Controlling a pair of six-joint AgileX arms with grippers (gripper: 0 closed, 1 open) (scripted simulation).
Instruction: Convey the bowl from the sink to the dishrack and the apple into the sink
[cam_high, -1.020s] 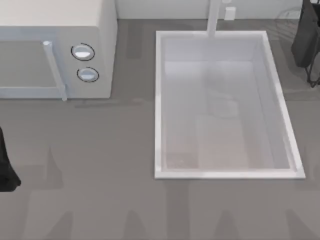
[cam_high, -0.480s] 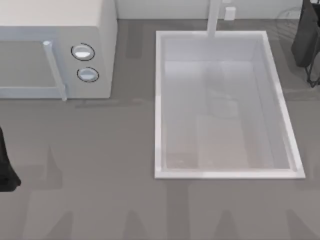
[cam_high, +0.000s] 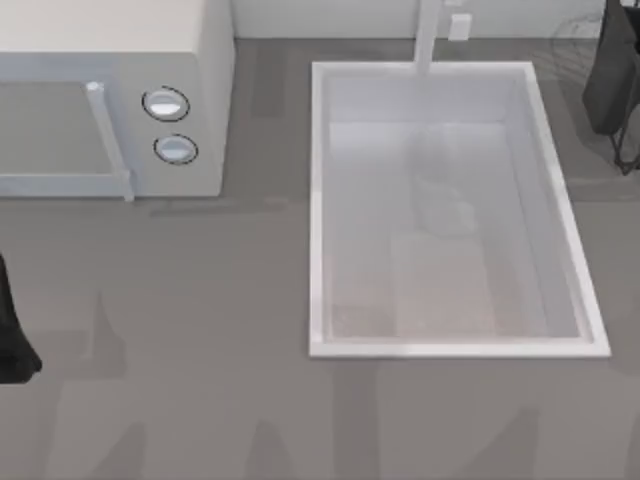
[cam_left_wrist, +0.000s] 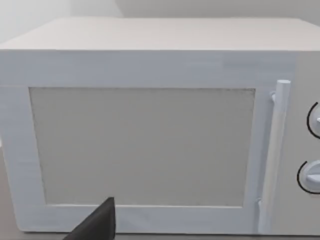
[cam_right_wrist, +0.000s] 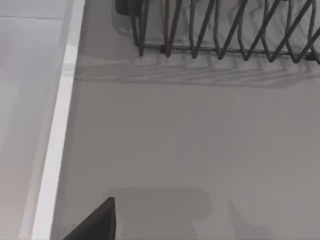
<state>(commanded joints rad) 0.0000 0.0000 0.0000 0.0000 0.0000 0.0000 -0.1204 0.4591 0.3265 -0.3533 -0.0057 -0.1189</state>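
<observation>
The white sink lies right of the table's middle, and its basin holds nothing. The bowl and the apple are out of view. Thin dark wires of the dishrack stand beyond the sink's rim in the right wrist view, and they also show faintly at the far right corner. My right arm hangs in front of the dishrack, with a dark edge of its gripper above bare counter. My left arm sits at the table's left edge, and its gripper faces the microwave door.
A white microwave with two round knobs and a bar handle stands at the far left. The white faucet post rises behind the sink. Grey counter stretches in front of the microwave and the sink.
Neither arm has visibly moved. Only faint shadows on the counter near the front edge have shifted.
</observation>
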